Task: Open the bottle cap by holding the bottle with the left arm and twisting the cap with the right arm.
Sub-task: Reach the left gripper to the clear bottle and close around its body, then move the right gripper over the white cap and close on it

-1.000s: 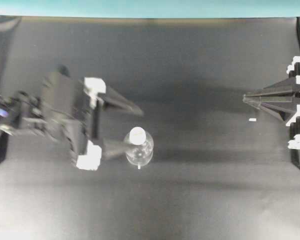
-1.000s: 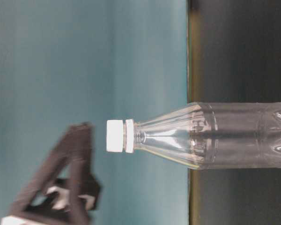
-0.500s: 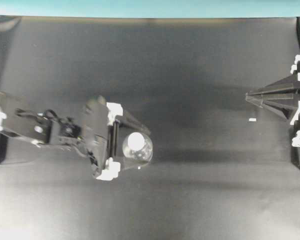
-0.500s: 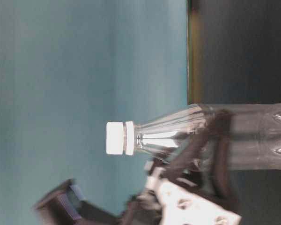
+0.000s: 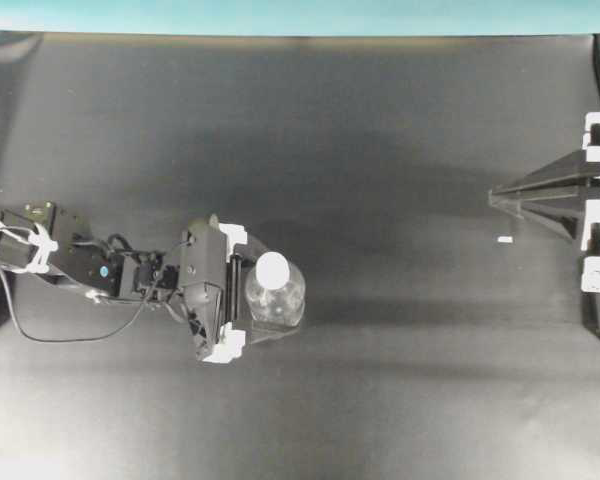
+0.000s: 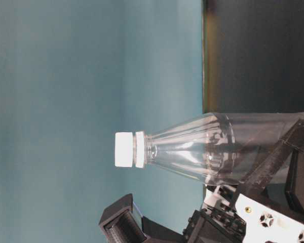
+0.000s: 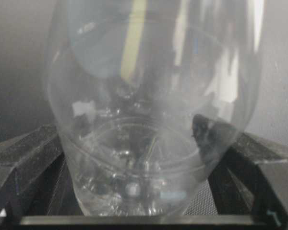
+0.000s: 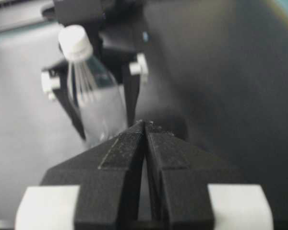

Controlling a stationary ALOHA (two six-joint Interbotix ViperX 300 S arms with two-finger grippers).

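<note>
Bottle (image 5: pixel 276 296) upright on the dark table (image 5: pixel 380 150), left of centre and slightly below the middle of the overhead frame, bottle cap (image 5: pixel 271 268) white and seated on the neck. Left gripper (image 5: pixel 270 287) spread wide around the bottle's lower body, one finger (image 5: pixel 260 240) just above it in the frame, the other just below. Left arm (image 5: pixel 90 275) stretched in from the left edge, loose black cable and white ties along it.

From the left wrist view: clear bottle (image 7: pixel 153 124) filling the centre, black fingers (image 7: pixel 24 158) low at the left and right edges, flanking the base with the jaws well apart; whether the fingers touch the plastic, impossible to tell. No firm hold shown.

In the table-level view, turned on its side: bottle (image 6: pixel 213 152) lying across the frame, cap (image 6: pixel 124 149) toward the left against the teal backdrop, left gripper's lattice finger (image 6: pixel 283 157) across the body at lower right.

Right gripper (image 5: pixel 495 197) at the right edge of the overhead frame, well apart from the bottle, fingers pressed together to a point, nothing between them. Right wrist view: closed fingertips (image 8: pixel 144 127) at centre, bottle (image 8: pixel 96 105) and cap (image 8: pixel 74 42) beyond at upper left.
</note>
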